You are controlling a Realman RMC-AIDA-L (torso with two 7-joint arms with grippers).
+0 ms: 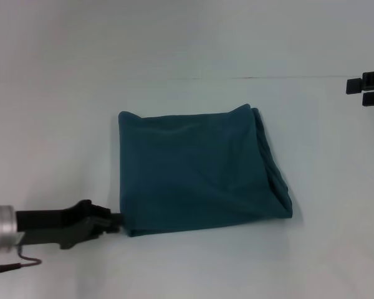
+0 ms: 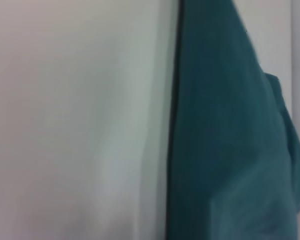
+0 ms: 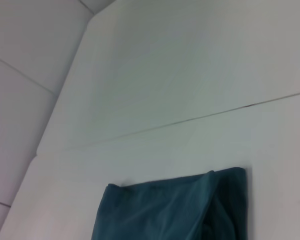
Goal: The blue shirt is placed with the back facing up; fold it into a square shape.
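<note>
The blue shirt [image 1: 199, 171] lies folded near the middle of the table [image 1: 62, 124]. It is soft and light, best taken by a corner. The left gripper [image 1: 115, 219], at 8 o'clock, touches its near-left corner; the fingers are nearly closed. The right gripper [image 1: 361, 91] waits at 2 o'clock, seemingly open.

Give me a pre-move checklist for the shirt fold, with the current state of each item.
1. Blue shirt folded to a roughly square shape: ok, it lies as a compact block on the table.
2. Edges tidy: not ok, the layers bulge and splay along the shirt's right side.
3. Left hand position: ok, low at the shirt's near left corner.
4. Left hand released from the cloth: cannot tell, its tips meet the corner.
5. Right hand clear of the shirt: ok, far off at the table's far right.
6. Right hand empty: ok, nothing is seen in it.
</note>
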